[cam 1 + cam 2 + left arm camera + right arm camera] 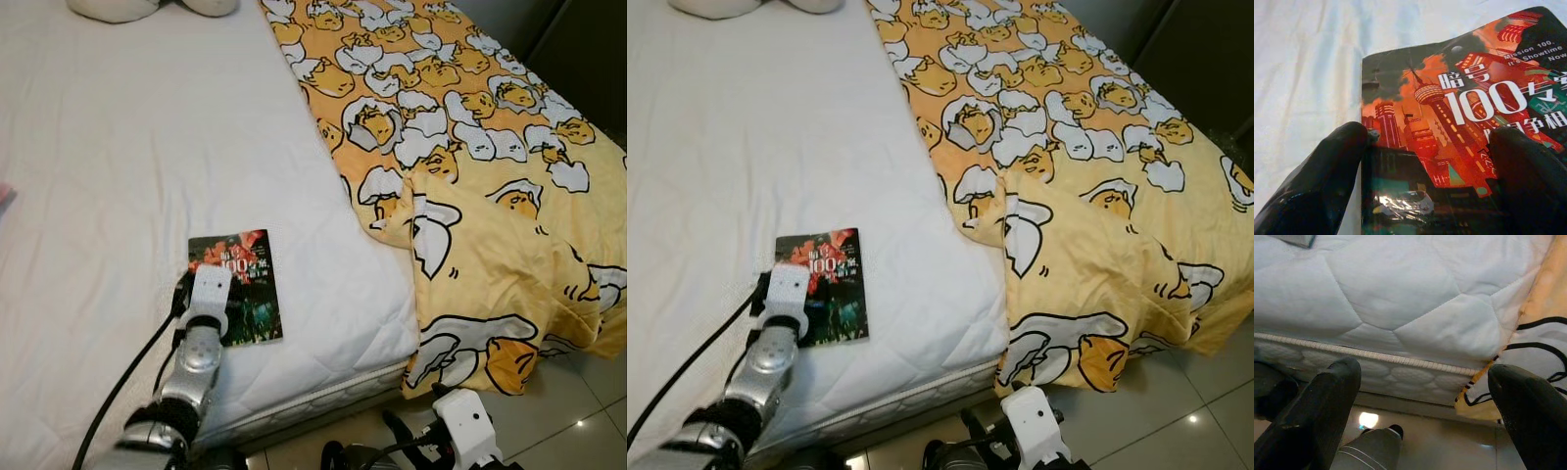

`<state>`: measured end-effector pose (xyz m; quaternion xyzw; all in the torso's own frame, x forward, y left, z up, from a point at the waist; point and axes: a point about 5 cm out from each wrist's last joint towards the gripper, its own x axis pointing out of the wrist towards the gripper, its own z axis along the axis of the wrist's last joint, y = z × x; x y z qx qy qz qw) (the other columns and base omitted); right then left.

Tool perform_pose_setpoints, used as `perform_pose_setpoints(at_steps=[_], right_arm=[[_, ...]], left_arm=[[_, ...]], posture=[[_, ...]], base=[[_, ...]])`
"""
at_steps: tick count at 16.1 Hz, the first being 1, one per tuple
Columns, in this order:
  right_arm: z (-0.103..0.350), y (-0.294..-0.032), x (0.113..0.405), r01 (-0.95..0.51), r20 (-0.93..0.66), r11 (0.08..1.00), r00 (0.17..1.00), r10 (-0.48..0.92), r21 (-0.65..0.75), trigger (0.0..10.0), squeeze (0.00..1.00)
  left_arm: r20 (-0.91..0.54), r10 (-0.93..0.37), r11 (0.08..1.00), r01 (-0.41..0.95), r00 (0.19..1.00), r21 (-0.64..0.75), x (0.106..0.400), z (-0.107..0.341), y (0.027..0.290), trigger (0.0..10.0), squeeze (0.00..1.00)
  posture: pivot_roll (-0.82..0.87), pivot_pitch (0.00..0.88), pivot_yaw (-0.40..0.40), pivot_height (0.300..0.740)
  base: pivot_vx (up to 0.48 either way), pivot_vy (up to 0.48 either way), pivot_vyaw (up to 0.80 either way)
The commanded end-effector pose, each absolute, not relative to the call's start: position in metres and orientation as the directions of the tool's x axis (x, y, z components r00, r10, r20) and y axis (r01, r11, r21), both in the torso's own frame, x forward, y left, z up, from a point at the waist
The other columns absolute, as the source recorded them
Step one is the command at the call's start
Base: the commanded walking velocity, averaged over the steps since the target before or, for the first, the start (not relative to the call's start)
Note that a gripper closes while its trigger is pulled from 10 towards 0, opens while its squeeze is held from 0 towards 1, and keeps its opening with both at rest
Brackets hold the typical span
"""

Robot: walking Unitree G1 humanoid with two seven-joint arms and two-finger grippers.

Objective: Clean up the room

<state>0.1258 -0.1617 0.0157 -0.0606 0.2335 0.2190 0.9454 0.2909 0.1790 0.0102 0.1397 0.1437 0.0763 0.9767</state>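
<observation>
Near the front edge of a white quilted mattress (127,176), a thin paperback book with a glossy red-and-black city cover (245,279) lies flat, cover up, as the robot's left gripper (1430,147) reaches down onto it. Seen from the left wrist, the two black fingers (1327,166) stand spread apart: one rests at the book's spine edge where it meets the sheet, the other on the cover farther across, and nothing is clamped yet. The right gripper (1420,396) hangs low in front of the bed with its fingers wide apart and nothing between them, facing the mattress side and the tiled floor (578,411).

To the right, a yellow quilt printed with white-and-orange cartoon egg figures (470,147) covers the bed's right half and spills over the near right corner toward the floor. At the far edge sit two pale rounded cushions or soft toys (118,8), too cropped to identify.

By its look, the book should be light and slightly bendy, with a slick, shiny wrapper that could slide under smooth fingers. Lying flush on soft bedding, it offers little to pinch from above; the likelier hold is at the spine edge or a near corner, pressing into the mattress to get one finger under. No box, shelf or basket for it is in sight.
</observation>
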Motion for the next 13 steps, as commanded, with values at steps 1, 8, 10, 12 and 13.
perform_pose_setpoints(at_steps=[1, 8, 10, 12, 13], right_arm=[[0.016, -0.16, 0.122, -0.455, -0.468, 0.89, 0.781, 0.414, 0.027, 10.0, 0.0], [0.019, -0.154, 0.122, -0.506, -0.455, 0.857, 0.743, 0.49, 0.097, 10.0, 0.0], [0.017, -0.152, 0.121, -0.515, -0.463, 0.851, 0.732, 0.501, 0.106, 10.0, 0.0], [0.017, -0.152, 0.122, -0.515, -0.463, 0.851, 0.731, 0.501, 0.107, 10.0, 0.0], [0.016, -0.153, 0.122, -0.516, -0.466, 0.85, 0.73, 0.5, 0.105, 10.0, 0.0]], left_arm=[[-0.407, 0.221, 0.953, -0.108, 0.886, 0.284, 0.265, -0.019, 0.184, 10.0, 0.0], [-0.41, 0.267, 0.962, -0.217, 0.872, 0.165, 0.27, -0.013, 0.195, 10.0, 0.0], [-0.525, 0.266, 0.961, -0.266, 0.808, 0.079, 0.258, -0.028, 0.193, 10.0, 0.0], [-0.516, 0.294, 0.955, -0.273, 0.805, 0.118, 0.257, -0.027, 0.197, 10.0, 0.0], [-0.508, 0.373, 0.928, -0.316, 0.777, 0.198, 0.253, -0.028, 0.207, 10.0, 0.0]], posture=[[-0.14, 0.12, -0.128, 0.74], [-0.13, 0.118, -0.129, 0.74], [-0.12, 0.118, -0.126, 0.74], [-0.12, 0.115, -0.125, 0.74], [-0.12, 0.112, -0.123, 0.74]], base=[[0.0, 0.0, 0.0], [0.0, 0.0, 0.0], [0.0, 0.0, 0.0], [0.0, 0.0, 0.0], [0.0, 0.0, 0.0]])
